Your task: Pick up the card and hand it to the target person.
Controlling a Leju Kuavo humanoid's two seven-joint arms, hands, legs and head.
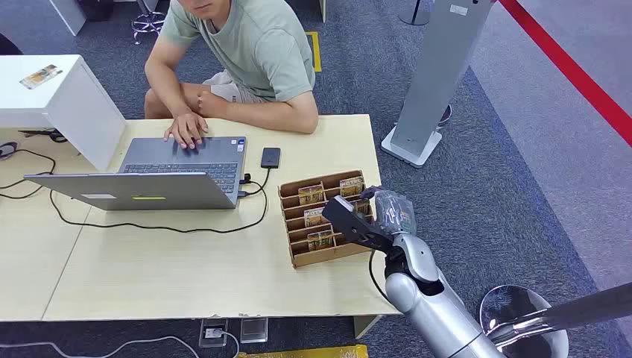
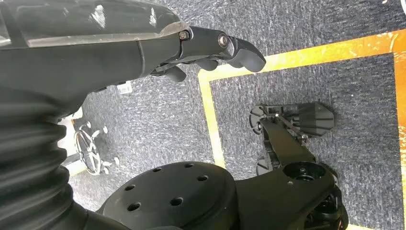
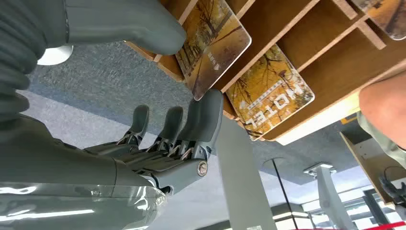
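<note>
The right hand (image 3: 158, 129) has open fingers (image 3: 206, 115) touching a card (image 3: 213, 45); pinch its edge firmly before lifting from the rack (image 1: 294, 224).

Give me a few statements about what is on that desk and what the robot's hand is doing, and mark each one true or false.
1. The wooden card rack sits on the table. True.
2. The robot's right hand is at the rack, with one card between its thumb and fingers. True.
3. The laptop is closed. False: it stands open, and the person's hand rests on it.
4. The phone lies inside the rack. False: it lies on the table beside the laptop.
5. The left hand holds a card. False: it hangs over the floor, holding nothing.
</note>
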